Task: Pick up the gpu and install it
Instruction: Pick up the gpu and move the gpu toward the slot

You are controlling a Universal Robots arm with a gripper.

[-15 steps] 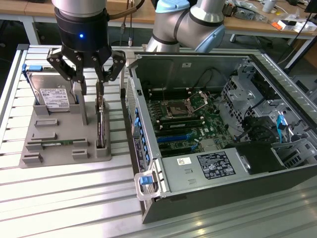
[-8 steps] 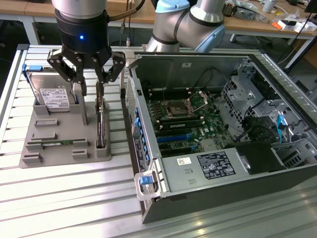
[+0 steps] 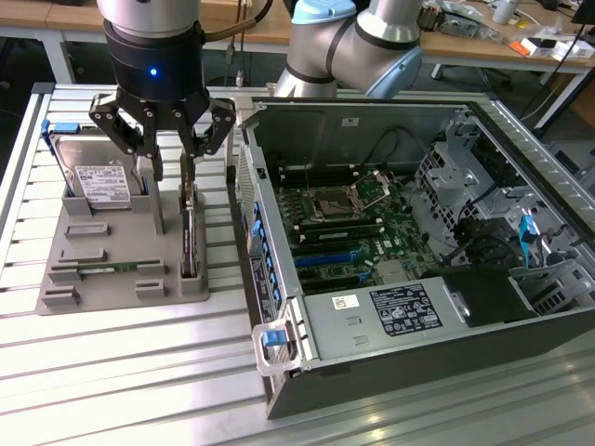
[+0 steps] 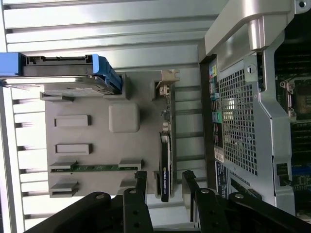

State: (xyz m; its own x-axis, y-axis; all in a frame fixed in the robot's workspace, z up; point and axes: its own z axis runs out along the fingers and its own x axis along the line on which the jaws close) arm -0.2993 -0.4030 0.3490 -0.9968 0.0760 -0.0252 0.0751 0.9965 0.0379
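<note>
On edge in the slot of the grey holder (image 3: 112, 269) nearest the case (image 3: 372, 325), the gpu (image 3: 190, 232) (image 4: 165, 160) stands upright. Just above it hangs the gripper (image 3: 172, 167) (image 4: 164, 187), part open, a finger on either side of the card's end, holding nothing. Holder and case sit side by side on the slatted surface (image 3: 121, 372).

Nothing can be read for certain. The white paper label (image 3: 100, 184) on the silver upright hard drive (image 3: 88, 149), at nine o'clock in the exterior view, carries print too fine to make out. At five o'clock, the grey metal computer case (image 3: 390, 372) bears a black rectangular label (image 3: 404, 311) with white print and a small white sticker (image 3: 346, 302) — both illegible. The black-edged green gpu card (image 4: 165, 170) shows pale lettering along its edge — unreadable.
</note>
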